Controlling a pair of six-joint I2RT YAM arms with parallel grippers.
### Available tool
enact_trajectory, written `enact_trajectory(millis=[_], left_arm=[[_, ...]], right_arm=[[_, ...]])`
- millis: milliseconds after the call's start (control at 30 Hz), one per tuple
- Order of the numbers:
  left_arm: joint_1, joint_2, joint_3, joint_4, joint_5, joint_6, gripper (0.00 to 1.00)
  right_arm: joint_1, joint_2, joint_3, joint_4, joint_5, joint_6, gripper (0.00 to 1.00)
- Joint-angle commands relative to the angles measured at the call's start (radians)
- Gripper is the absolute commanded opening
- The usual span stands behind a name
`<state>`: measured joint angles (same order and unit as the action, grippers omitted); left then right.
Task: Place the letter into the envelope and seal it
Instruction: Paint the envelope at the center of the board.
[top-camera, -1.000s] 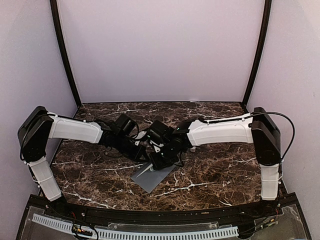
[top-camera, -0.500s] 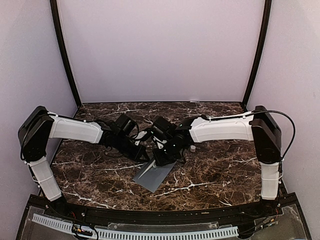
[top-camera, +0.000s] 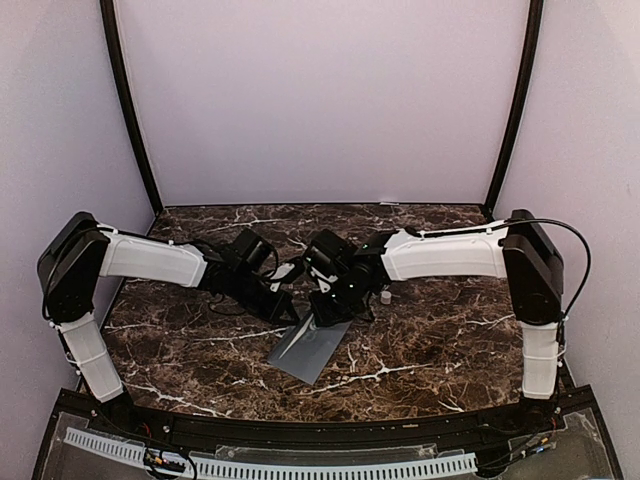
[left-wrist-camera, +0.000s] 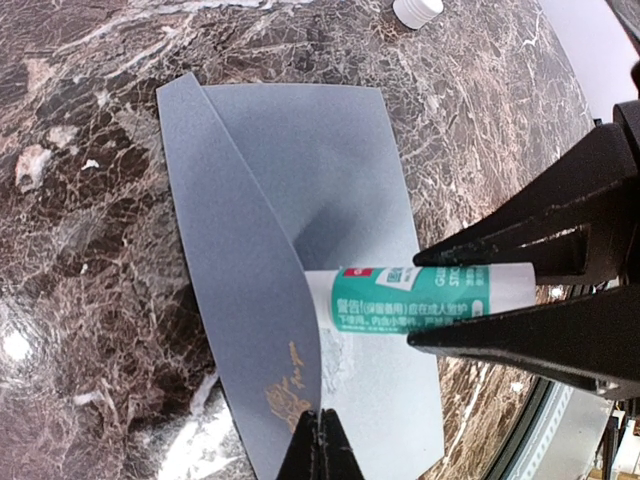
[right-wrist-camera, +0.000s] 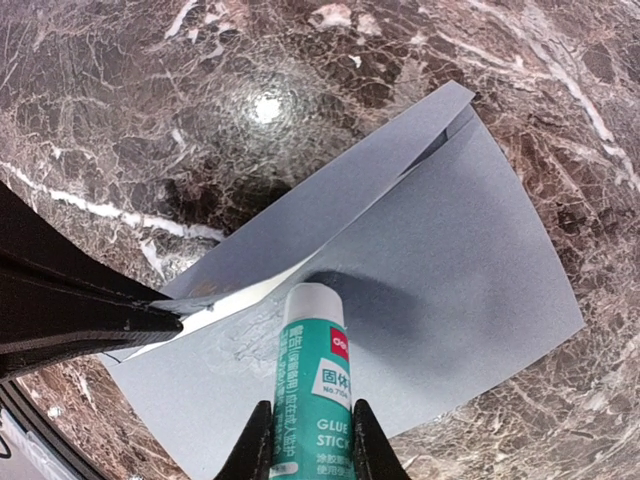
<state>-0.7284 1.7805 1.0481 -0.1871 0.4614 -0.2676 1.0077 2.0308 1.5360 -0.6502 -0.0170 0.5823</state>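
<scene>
The slate-grey envelope (top-camera: 305, 352) lies on the marble table, near the front middle. My left gripper (left-wrist-camera: 320, 428) is shut on the tip of the triangular flap (left-wrist-camera: 240, 280) and holds it lifted off the body. My right gripper (right-wrist-camera: 310, 440) is shut on a green and white glue stick (right-wrist-camera: 312, 370). The stick's white tip rests on the envelope body (right-wrist-camera: 450, 250) just under the raised flap, beside whitish glue smears (right-wrist-camera: 230, 335). Of the letter, only a thin cream edge (right-wrist-camera: 215, 310) shows in the envelope's mouth.
A small white cap (top-camera: 384, 296) stands on the table just right of the right wrist, and shows at the top in the left wrist view (left-wrist-camera: 417, 10). The two arms meet closely over the envelope. Pale walls enclose the table on three sides.
My right gripper has drawn back slightly toward the far side with the glue stick. The left gripper keeps the flap held up in the same place.
</scene>
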Motion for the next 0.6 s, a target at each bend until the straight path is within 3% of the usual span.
enact_trajectory(millis=[0, 567], left_arm=[[0.000, -0.006, -0.002, -0.005, 0.036, 0.016, 0.00], [-0.002, 0.001, -0.005, -0.003, 0.025, -0.006, 0.00]], right_arm=[[-0.024, 0.025, -0.037, -0.038, 0.071, -0.010, 0.00], [0.021, 0.014, -0.027, -0.026, 0.021, -0.027, 0.00]])
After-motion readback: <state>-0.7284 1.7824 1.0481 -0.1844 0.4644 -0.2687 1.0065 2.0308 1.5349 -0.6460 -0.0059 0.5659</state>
